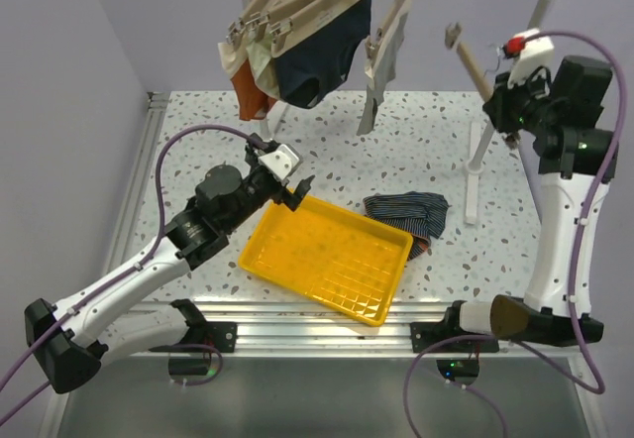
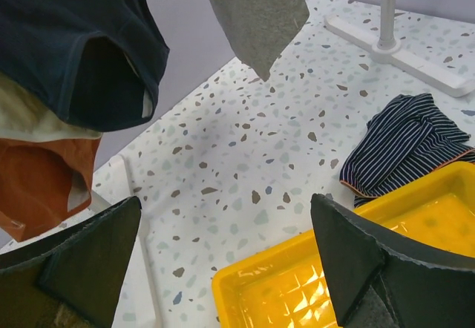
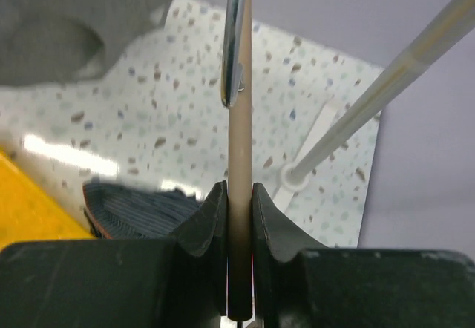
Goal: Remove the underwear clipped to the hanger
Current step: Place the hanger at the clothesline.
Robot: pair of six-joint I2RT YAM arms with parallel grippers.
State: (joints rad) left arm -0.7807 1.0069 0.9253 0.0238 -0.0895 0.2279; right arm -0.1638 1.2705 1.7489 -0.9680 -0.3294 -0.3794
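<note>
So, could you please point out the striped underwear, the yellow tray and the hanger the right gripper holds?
striped underwear (image 1: 408, 212): top external view, middle of the crumpled cloth.
yellow tray (image 1: 297, 218): top external view, far rim.
wooden hanger (image 3: 239, 157): right wrist view, bar above the fingers.

Plain lavender walls (image 1: 89, 32) are closing in the far and left edges of a white speckled terrazzo tabletop (image 1: 416, 126), which is catching soft glare. A silver aluminium rail (image 1: 297, 314) is running along its near edge.
</note>
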